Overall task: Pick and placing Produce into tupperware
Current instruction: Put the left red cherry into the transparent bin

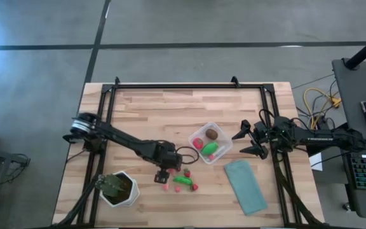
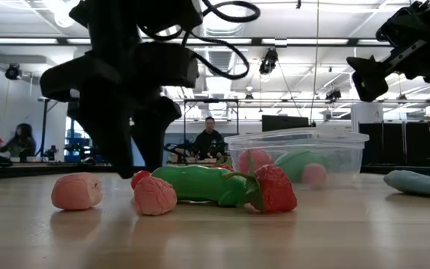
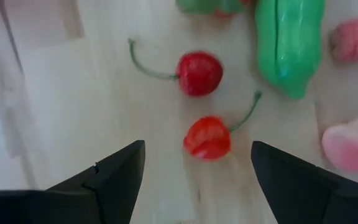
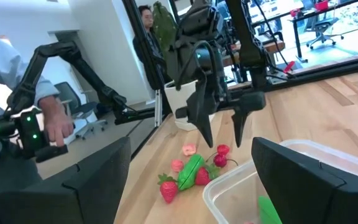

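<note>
Hovering just above the table [image 1: 170,108], the left gripper [image 3: 197,171] points down with its fingers spread wide, holding nothing. A red cherry [image 3: 207,137] lies on the wood between the fingertips, and a second cherry [image 3: 199,73] lies just beyond it. Beside these rest a green elongated piece [image 1: 183,180], pink round pieces [image 2: 77,191] and a strawberry [image 2: 276,188]. Farther along stands the clear tupperware [image 1: 211,142], containing a brown oval [image 1: 213,134], a green piece [image 1: 209,149] and a pink piece [image 1: 197,143]. The right gripper [image 1: 244,142] hangs beside the tupperware, raised off the table, fingers spread and empty.
</note>
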`<state>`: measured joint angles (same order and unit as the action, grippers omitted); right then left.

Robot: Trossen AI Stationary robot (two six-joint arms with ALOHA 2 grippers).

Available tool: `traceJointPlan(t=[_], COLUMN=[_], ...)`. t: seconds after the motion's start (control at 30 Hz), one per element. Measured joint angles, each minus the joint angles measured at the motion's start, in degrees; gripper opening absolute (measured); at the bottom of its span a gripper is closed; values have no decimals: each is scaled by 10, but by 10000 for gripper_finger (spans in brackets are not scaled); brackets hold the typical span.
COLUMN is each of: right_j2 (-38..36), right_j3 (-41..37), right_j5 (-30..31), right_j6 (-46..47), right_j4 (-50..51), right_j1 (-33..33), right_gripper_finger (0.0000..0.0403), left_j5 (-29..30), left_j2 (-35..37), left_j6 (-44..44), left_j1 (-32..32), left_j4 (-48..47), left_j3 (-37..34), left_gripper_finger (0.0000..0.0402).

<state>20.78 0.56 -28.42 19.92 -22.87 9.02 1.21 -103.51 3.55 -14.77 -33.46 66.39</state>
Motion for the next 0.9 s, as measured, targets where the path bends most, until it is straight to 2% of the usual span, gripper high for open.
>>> traceJointPlan(t=[0.23, 0.63, 0.9], right_j2=[0, 0, 0], right_j3=[0, 0, 0], right_j5=[0, 0, 0], right_j6=[0, 0, 0], right_j4=[0, 0, 0], right_j1=[0, 0, 0], right_gripper_finger=[325, 325, 325], left_j5=[8, 8, 6], left_j2=[-11, -14, -19], left_j6=[37, 36, 36], left_j1=[-4, -5, -9], left_j4=[21, 15, 15], left_j3=[0, -1, -2], left_gripper_finger=[271, 177, 168])
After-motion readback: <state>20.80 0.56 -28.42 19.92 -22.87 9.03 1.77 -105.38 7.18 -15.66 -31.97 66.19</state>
